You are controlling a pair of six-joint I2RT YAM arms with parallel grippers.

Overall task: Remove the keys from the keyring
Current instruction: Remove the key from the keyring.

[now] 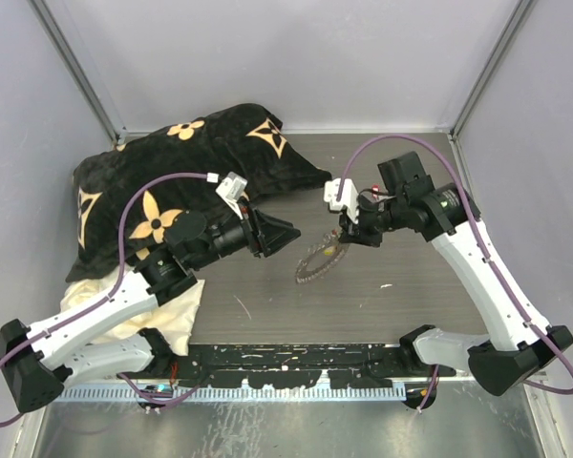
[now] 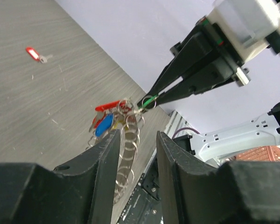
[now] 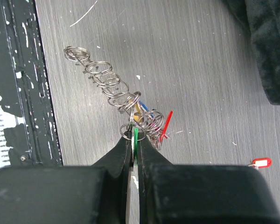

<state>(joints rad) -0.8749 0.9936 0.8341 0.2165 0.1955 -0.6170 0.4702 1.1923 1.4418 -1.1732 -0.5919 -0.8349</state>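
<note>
Two pincers, one ring. My right pincer (image 3: pixel 133 136) is clenched on the green key (image 3: pixel 136 135), tips meeting right at its head. The ring (image 3: pixel 107 84) hangs off that key and slants down in the air. I judge it is lifted this way so the key can be worked off the wire.

My left pincer (image 2: pixel 137 140) is released, jaws apart, still short of the coil and not touching it. Probably it is placed there to clamp the coil for a counter-pull.

The ring is held over mid-table between the two pincers, and its lower end hangs clear of the wood.

Keys on the ring, four by my count:
- green key, gripped
- red key (image 3: pixel 165 123)
- blue key (image 3: pixel 147 113)
- pale key (image 3: pixel 139 115), mostly hidden behind the loops

One loose key (image 3: pixel 261 162) with a red tag lies flat on the table, well apart from the ring. So one is off and four are left, as I read it.

One black pillow (image 1: pixel 172 162) lies far left, not involved.
</note>
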